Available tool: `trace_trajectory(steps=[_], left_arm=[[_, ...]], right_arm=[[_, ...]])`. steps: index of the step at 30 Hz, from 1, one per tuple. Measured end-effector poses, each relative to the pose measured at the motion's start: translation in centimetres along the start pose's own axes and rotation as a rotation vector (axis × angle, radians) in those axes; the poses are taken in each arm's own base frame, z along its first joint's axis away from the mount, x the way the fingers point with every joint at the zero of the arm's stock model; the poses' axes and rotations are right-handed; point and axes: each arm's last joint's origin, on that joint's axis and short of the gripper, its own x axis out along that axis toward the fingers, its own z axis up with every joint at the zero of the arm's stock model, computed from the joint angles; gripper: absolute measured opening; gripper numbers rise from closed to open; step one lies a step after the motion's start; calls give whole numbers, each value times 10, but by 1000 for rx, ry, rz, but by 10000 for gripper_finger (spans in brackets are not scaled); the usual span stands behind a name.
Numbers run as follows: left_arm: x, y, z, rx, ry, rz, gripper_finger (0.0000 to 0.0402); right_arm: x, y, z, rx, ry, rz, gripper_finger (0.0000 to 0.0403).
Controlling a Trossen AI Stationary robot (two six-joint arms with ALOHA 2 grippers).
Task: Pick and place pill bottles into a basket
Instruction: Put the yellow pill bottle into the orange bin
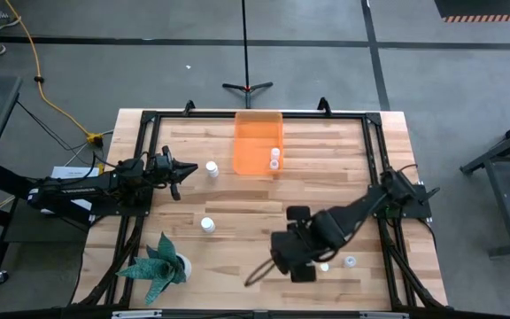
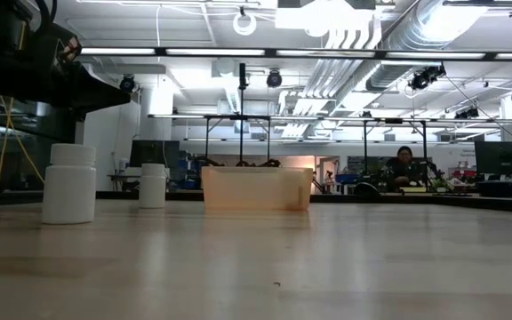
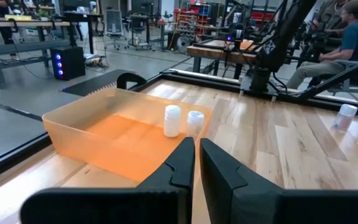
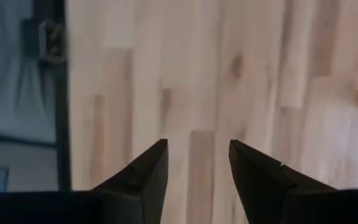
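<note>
The orange bin (image 1: 258,142) stands at the table's far middle with two white pill bottles (image 1: 274,159) inside, near its right corner; they also show in the left wrist view (image 3: 172,120). One bottle (image 1: 212,168) stands on the table just right of my left gripper (image 1: 182,170), which is shut and empty (image 3: 197,158). Another bottle (image 1: 207,225) stands mid-table. Two more bottles (image 1: 324,266) (image 1: 351,261) stand near my right arm. My right gripper (image 1: 282,246) is open and empty, pointing down over bare wood (image 4: 197,162).
A green spiky plant in a pot (image 1: 159,264) stands at the near left corner. A black frame (image 1: 374,151) runs around the table's edges. In the low view two bottles (image 2: 69,182) (image 2: 153,185) stand left of the bin (image 2: 256,188). People sit beyond the table (image 3: 347,37).
</note>
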Motion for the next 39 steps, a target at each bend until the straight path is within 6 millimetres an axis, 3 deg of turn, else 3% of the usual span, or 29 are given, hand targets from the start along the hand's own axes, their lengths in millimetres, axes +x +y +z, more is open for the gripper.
trace_trajectory(steps=[4,9,16,21,29,35,39], left_arm=[[0,0,0,-1,-4,0,63],[0,0,0,4,3,1,63],[0,0,-1,5,8,4,62],[0,0,-1,5,8,0,63],[0,-1,-1,6,14,-23,62],[0,-1,-1,6,15,-26,63],[0,-1,-1,6,16,-27,62]], right_arm=[[-2,10,-5,-93,-11,-13,162],[-1,4,-1,-111,-45,-76,164],[-2,-3,26,-86,-297,-119,155],[12,-7,20,-52,-176,-98,147],[51,-2,-29,155,-23,-89,143],[39,11,-76,255,-118,20,144],[48,27,-116,250,-148,61,147]])
